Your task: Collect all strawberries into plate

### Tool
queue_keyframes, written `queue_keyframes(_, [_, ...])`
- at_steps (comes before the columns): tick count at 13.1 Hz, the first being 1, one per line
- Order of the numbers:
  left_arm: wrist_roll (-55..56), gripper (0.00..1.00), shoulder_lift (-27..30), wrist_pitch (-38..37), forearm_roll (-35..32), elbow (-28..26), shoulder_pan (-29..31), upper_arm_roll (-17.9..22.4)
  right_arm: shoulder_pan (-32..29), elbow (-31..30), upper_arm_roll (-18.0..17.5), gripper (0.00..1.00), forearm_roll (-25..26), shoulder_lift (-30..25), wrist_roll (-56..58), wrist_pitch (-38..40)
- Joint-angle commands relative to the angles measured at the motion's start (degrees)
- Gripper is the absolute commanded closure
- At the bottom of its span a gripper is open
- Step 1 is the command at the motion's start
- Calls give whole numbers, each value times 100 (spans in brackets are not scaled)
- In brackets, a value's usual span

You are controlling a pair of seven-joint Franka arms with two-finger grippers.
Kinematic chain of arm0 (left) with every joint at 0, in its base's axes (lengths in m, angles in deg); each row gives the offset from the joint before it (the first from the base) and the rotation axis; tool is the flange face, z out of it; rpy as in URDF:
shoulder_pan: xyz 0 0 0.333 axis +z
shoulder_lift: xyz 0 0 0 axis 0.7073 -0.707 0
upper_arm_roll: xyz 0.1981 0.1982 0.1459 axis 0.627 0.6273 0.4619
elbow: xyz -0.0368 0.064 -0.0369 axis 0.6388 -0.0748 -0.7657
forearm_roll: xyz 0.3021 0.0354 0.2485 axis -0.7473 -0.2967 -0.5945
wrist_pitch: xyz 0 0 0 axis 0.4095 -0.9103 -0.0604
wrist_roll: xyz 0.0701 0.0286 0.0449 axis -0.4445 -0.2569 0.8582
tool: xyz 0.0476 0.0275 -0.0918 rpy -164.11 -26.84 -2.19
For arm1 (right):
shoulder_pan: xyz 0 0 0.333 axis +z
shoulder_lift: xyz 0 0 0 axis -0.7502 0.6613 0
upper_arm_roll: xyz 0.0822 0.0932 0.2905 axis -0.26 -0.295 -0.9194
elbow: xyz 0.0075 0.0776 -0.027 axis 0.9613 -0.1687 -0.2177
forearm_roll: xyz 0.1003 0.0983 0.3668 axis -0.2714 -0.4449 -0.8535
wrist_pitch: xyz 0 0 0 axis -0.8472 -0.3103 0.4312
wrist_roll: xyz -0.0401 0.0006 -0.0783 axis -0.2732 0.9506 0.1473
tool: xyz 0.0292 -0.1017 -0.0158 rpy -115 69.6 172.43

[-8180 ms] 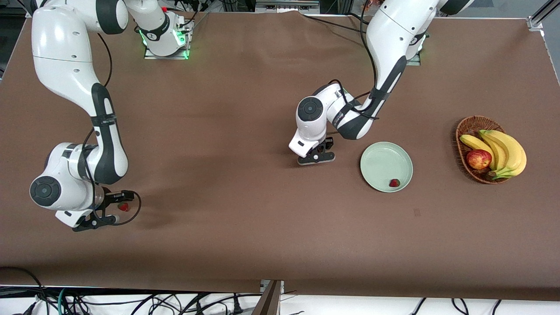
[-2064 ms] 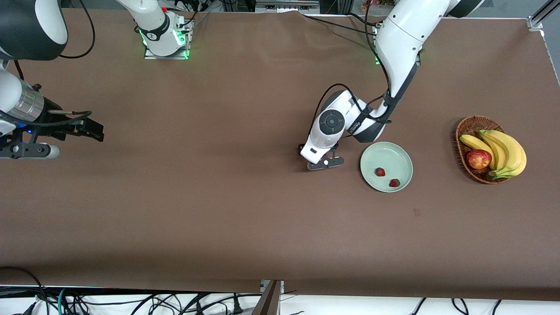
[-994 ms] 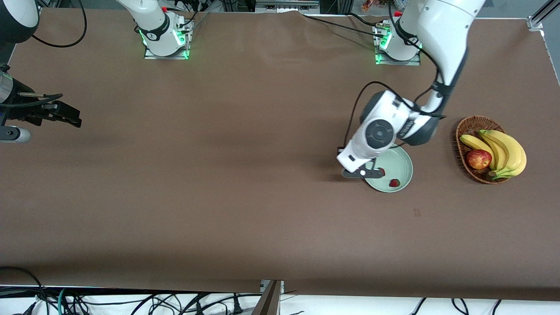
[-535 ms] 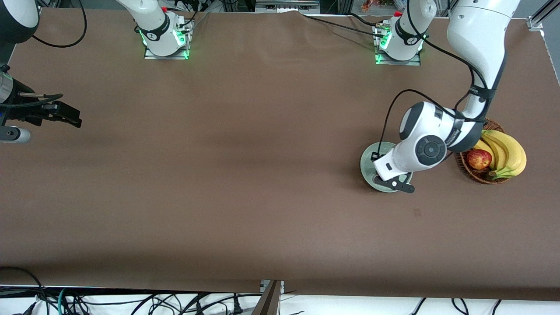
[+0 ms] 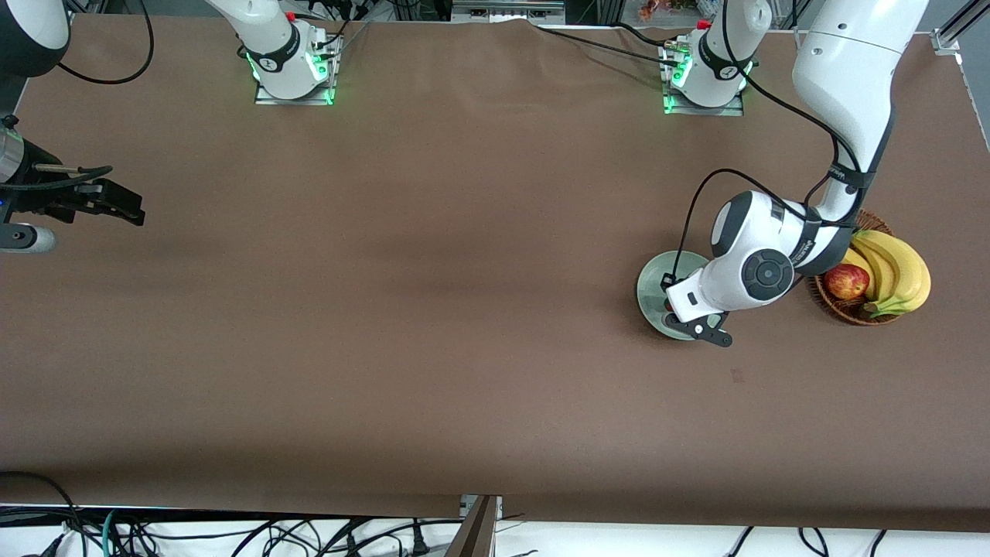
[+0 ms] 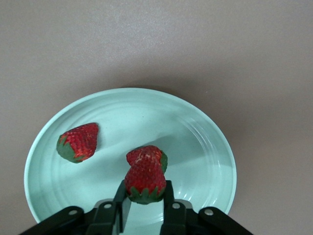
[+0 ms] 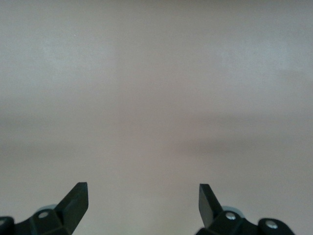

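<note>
Left gripper is pinching the third strawberry over the plate, where two strawberries are lying. Right gripper is waiting, fingers spread. A released berry may bounce off its neighbour and roll out.

Three strawberries show in the left wrist view — one lying apart, one mid-dish, one between black fingers. There is one mint-green plate, one wicker basket, one apple — and a bunch of about three bananas. Two arms, so two grippers: left, right.
</note>
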Motion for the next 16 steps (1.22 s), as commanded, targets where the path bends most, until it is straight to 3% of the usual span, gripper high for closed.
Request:
queue_keyframes(1, [-86,0,101,-28,-2,-30,73,-63,-4,-42,-23,0,58,-64,54,-11])
queue_keyframes(7, [-77,0,716,-712,7,241,73,-89,5,-42,-23,0,41,-64,54,-28])
queue_keyframes(14, [326,0,1358,-3295,16,2191,29,-151,14,-42,-31,0,41,-64,62,-37])
queue_keyframes(16, [476,0,1647,-3605,7,2352,29,-134,14,-42,-31,0,41,-64,62,-37])
